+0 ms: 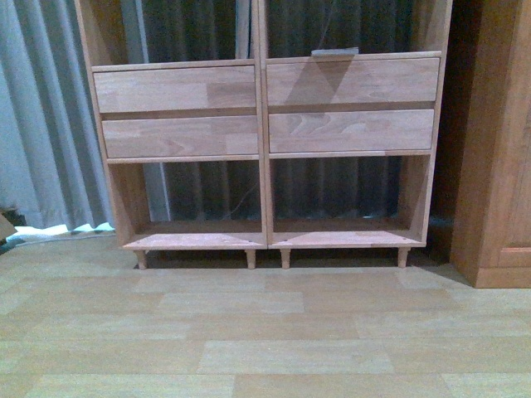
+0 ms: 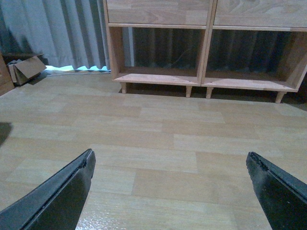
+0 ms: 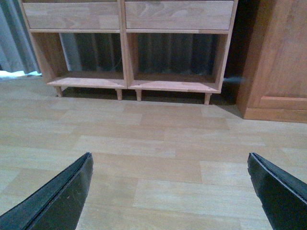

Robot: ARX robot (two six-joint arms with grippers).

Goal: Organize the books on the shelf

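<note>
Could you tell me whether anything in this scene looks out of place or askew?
The shelf stands level, its drawers shut flush. One oddity is an open cardboard box seemingly lying on its side on the floor by the curtain, left of the shelf.

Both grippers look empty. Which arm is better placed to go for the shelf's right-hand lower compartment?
Right, probably. The right gripper is open and faces the shelf with that compartment near mid-view; the left gripper, also open, looks more toward the left column and curtain.
</note>
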